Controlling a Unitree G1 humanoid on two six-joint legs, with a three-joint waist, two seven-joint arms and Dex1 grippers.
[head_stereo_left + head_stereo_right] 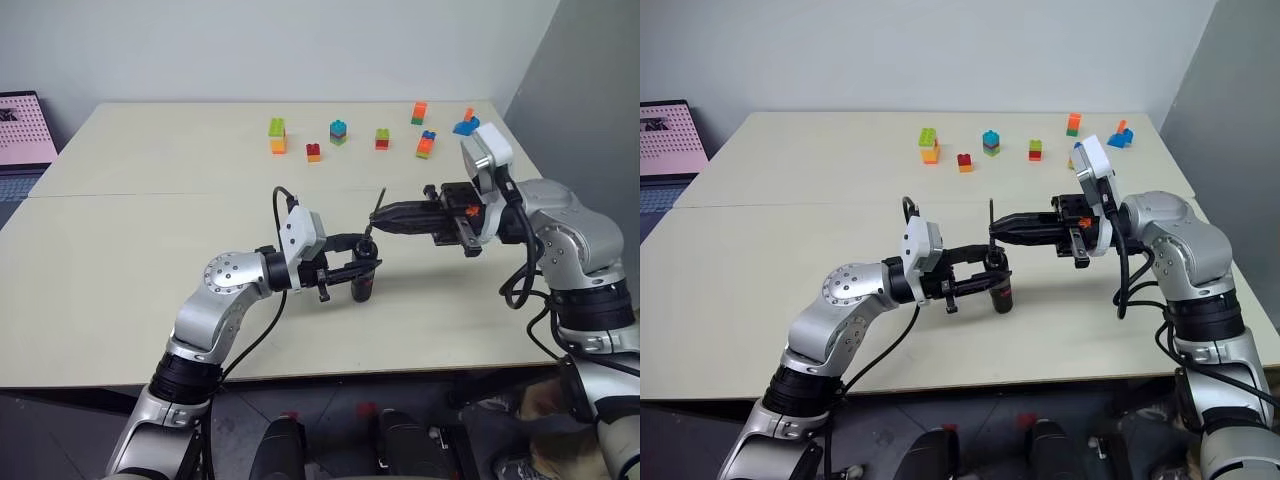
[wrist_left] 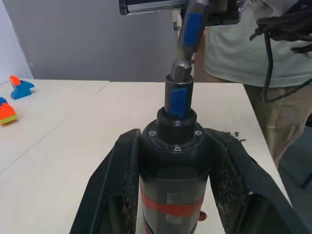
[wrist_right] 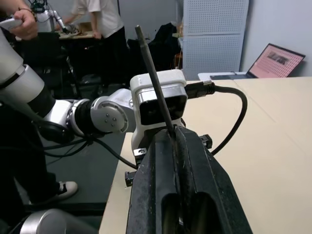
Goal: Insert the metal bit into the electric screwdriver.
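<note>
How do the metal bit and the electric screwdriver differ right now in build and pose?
The metal bit is a needle-thin grey rod; the electric screwdriver is a thick black cylinder with a red band. The bit sticks up from the right pincer; the screwdriver stands roughly upright in the left pincer, just above the table. Both are clamped in pincers.

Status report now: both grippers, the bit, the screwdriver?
Left gripper clamped on electric screwdriver, upright above table. Right gripper shut on metal bit, just above it. Not inserted yet. Path clear.
</note>
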